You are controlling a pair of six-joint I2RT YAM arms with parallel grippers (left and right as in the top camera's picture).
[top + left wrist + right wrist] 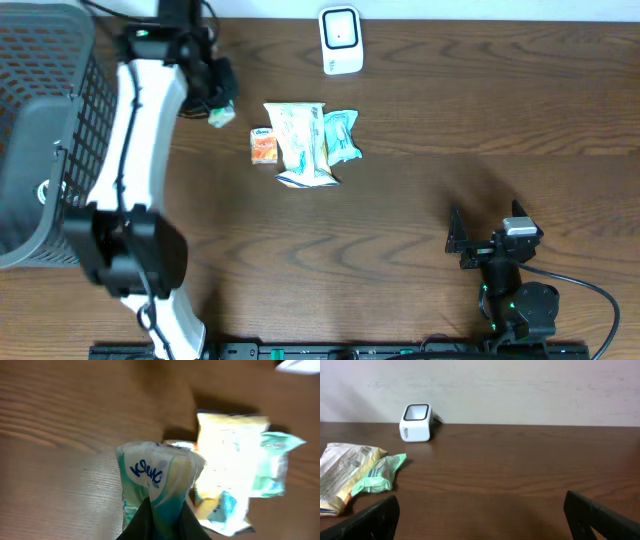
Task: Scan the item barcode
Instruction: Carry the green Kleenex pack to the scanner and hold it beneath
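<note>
Left gripper is clamped tight on the tissue pack, pinching its lower end. I see white-and-teal wrap and a blue script logo, but can't make out a barcode. Just right of the hand sits the packet pile, bleached by glare. Left of it is the mesh basket, cut off, contents unclear. Farther right is the scanner. Right gripper gapes wide, well apart.
</note>
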